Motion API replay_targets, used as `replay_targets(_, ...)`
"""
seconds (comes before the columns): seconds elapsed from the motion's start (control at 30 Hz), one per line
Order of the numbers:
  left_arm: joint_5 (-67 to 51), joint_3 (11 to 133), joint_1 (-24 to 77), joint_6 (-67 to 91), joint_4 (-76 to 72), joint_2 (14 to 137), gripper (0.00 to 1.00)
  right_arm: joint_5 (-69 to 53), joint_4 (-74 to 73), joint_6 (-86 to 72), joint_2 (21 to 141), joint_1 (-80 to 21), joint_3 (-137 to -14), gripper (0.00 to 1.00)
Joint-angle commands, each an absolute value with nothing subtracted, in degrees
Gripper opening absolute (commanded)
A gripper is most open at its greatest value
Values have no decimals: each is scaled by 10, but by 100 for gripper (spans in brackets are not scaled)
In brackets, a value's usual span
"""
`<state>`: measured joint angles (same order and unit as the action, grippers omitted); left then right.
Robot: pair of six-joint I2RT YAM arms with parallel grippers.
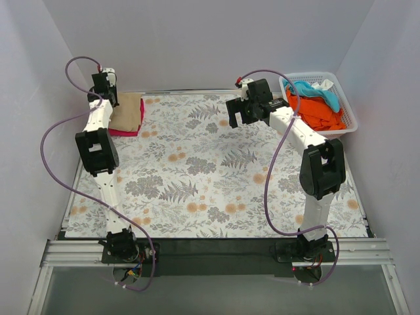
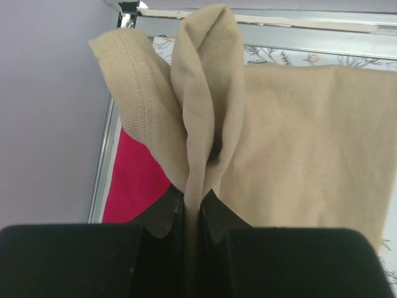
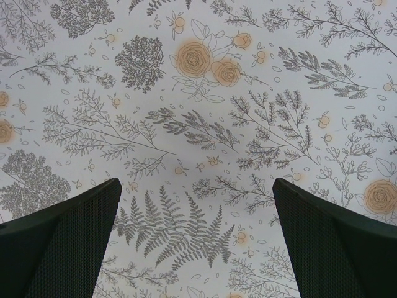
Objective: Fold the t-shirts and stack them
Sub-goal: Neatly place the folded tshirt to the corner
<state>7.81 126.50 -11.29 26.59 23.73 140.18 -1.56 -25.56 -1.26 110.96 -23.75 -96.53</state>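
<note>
**Tan t-shirt going onto the stack, across the table from the basket**

My left gripper (image 2: pixel 192 208) is clenched on a raised pleat of the tan t-shirt (image 2: pixel 304 143). The shirt lies over the pink t-shirt (image 2: pixel 133 180) at the far corner opposite the basket (image 1: pixel 352 117). I judge this as settling the second shirt on the stack. Next I should let go and flatten the pleat. My right gripper (image 3: pixel 195 242), spread wide over the floral cloth (image 3: pixel 198 112) just beside the basket, can then fetch the orange t-shirt (image 1: pixel 321 113). Only my left wrist view shows the pinch, and only the overhead view shows the shirts waiting in the basket.
</note>
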Motion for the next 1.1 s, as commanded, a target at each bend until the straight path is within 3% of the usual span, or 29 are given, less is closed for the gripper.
replay_targets(0.0, 83, 1271, -121, 251, 216, 1397, 2, -19, -247, -8, 1073, -237, -955, 98)
replay_targets(0.57, 79, 1331, -160, 220, 225, 1351, 43, -29, -260, 14, 1063, -236, -957, 98)
replay_targets(0.93, -85, 1246, -206, 336, 223, 1274, 40, -79, -270, 38, 1067, -236, -941, 98)
replay_targets(1.07, -129, 1220, -206, 358, 222, 1276, 31, -98, -269, 40, 1064, -236, -923, 98)
